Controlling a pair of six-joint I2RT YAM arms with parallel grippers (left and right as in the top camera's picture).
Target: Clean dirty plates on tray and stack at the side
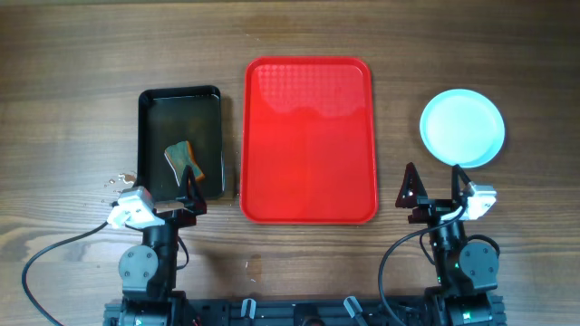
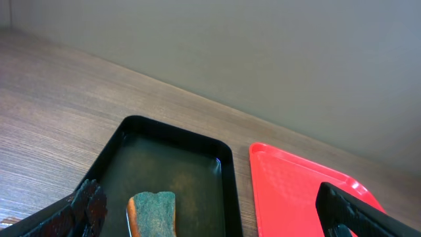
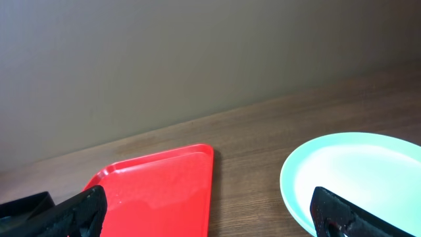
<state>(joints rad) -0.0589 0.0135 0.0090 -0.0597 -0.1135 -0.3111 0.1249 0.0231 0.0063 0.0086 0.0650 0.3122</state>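
The red tray (image 1: 308,140) lies in the middle of the table with nothing on it; it also shows in the left wrist view (image 2: 296,194) and the right wrist view (image 3: 158,191). Pale-blue plates (image 1: 462,128) sit as one round stack on the table to the right of the tray, also in the right wrist view (image 3: 355,174); I cannot tell how many. My left gripper (image 1: 172,204) is open and empty at the near edge of the black tray. My right gripper (image 1: 437,192) is open and empty, just in front of the plates.
A black tray (image 1: 179,140) with a green and orange sponge (image 1: 184,159) stands left of the red tray; the sponge also shows in the left wrist view (image 2: 152,212). Small drops of liquid (image 1: 116,183) lie left of the black tray. Both arm bases stand at the near edge.
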